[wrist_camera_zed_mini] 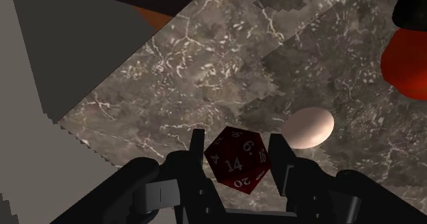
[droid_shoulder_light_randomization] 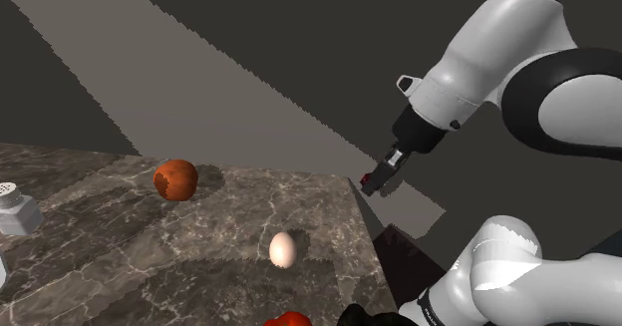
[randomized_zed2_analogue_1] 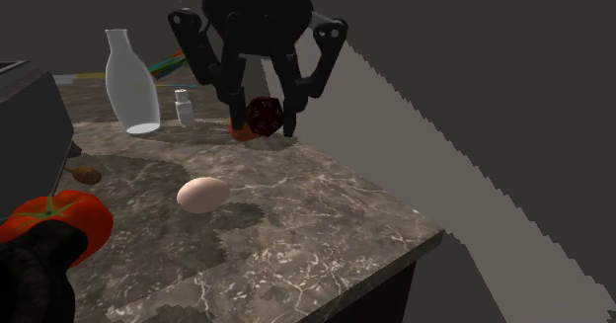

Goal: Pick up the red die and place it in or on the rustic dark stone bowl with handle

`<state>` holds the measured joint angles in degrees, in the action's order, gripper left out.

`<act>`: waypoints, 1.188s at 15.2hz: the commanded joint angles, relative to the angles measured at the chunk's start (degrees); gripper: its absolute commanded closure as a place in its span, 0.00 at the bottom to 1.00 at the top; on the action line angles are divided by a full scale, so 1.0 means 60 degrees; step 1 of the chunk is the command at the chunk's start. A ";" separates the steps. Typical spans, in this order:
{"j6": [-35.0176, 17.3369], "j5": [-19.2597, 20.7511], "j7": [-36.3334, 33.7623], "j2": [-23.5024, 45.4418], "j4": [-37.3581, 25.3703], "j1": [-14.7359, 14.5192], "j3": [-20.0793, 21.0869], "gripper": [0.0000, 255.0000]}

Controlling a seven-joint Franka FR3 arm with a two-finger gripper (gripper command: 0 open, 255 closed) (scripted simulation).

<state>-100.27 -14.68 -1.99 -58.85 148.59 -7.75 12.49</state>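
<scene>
Red die [wrist_camera_zed_mini: 237, 164], clamped by slanted faces in the jaws of your gripper [wrist_camera_zed_mini: 237, 147]: may twist loose and drop short of the bowl [droid_shoulder_light_randomization: 176, 179].

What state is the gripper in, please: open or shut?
The gripper is shut on the red die: in the wrist view both black fingers press its sides, holding it clear of the veined counter.

Veined marble counter [wrist_camera_zed_mini: 205, 72]; smooth matt egg [wrist_camera_zed_mini: 309, 128].

The shoulder view's lower edge crops the tomato [droid_shoulder_light_randomization: 289, 320]; in the second exterior view the die [randomized_zed2_analogue_1: 265, 115] hides most of the orange-brown ball [randomized_zed2_analogue_1: 237, 129].
</scene>
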 commanded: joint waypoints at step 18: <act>0.2305 -0.3164 -0.4403 -0.2520 -0.0824 -0.2031 0.3719 1.00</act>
<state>-86.86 -32.16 -26.50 -74.21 145.00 -19.70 33.04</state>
